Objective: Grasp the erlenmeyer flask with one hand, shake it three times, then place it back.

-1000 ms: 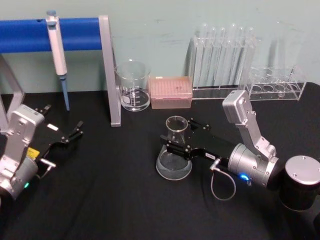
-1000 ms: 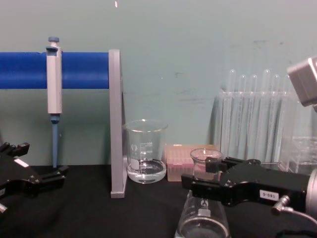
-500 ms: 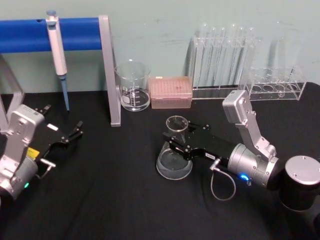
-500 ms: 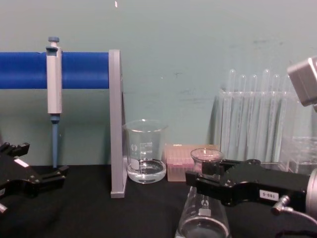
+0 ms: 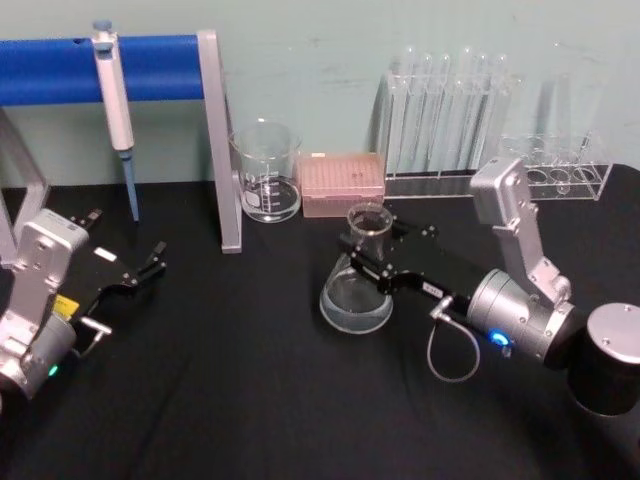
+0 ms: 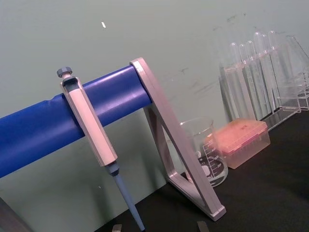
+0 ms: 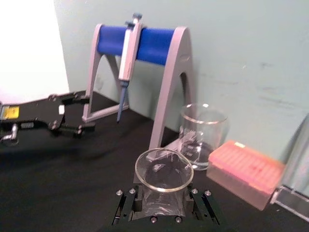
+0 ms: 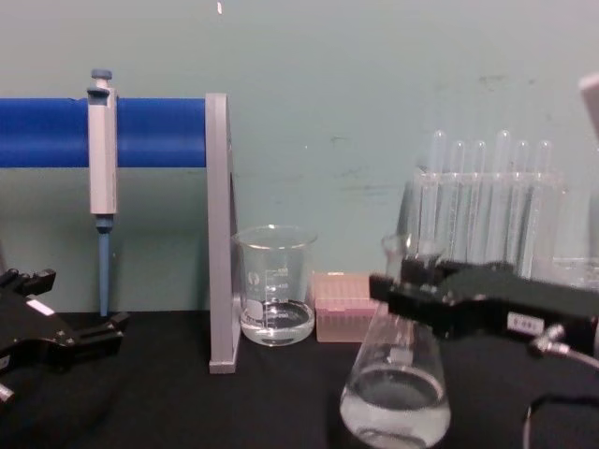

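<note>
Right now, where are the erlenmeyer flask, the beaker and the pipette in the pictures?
erlenmeyer flask (image 5: 352, 296): head view, on its wide lower body.
beaker (image 5: 266, 176): head view, on its glass wall.
pipette (image 5: 116, 100): head view, on its white handle.

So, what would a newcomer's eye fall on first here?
The right gripper, shut on the neck of the erlenmeyer flask holding clear liquid, mid-table. Next, the blue stand with its hanging pipette at the rear left; the left gripper sits open in front of it.
</note>
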You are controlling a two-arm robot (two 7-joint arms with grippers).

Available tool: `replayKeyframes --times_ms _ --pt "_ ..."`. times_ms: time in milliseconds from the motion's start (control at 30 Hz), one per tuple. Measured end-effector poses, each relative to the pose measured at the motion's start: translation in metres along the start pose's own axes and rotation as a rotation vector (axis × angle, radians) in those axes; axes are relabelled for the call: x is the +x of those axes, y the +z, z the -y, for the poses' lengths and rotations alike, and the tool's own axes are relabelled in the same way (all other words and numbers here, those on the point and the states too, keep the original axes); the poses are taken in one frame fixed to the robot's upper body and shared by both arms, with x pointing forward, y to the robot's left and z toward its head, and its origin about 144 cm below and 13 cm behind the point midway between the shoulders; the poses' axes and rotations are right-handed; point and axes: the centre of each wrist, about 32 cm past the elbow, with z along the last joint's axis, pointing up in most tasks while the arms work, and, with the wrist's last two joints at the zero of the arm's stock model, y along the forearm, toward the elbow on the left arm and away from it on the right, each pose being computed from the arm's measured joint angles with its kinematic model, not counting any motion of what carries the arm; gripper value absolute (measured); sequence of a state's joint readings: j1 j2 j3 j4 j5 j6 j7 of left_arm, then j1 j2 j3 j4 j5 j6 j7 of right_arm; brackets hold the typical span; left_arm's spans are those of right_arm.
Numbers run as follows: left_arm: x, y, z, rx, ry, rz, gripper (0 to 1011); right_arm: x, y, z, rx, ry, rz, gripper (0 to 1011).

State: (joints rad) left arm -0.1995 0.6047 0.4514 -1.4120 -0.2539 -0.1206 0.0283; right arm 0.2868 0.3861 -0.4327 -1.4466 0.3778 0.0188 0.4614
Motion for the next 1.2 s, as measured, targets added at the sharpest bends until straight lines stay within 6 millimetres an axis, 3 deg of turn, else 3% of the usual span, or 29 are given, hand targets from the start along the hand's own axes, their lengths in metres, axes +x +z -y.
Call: replayKeyframes --times_ms 533,1200 --pt "0.000 0.000 0.000 0.000 0.000 0.000 1001 0.001 0.032 0.016 0.063 -0.124 0.023 456" --pt "0.000 0.000 0.000 0.000 0.000 0.000 1001 0.004 0.042 0.024 0.059 -0.147 0.034 456"
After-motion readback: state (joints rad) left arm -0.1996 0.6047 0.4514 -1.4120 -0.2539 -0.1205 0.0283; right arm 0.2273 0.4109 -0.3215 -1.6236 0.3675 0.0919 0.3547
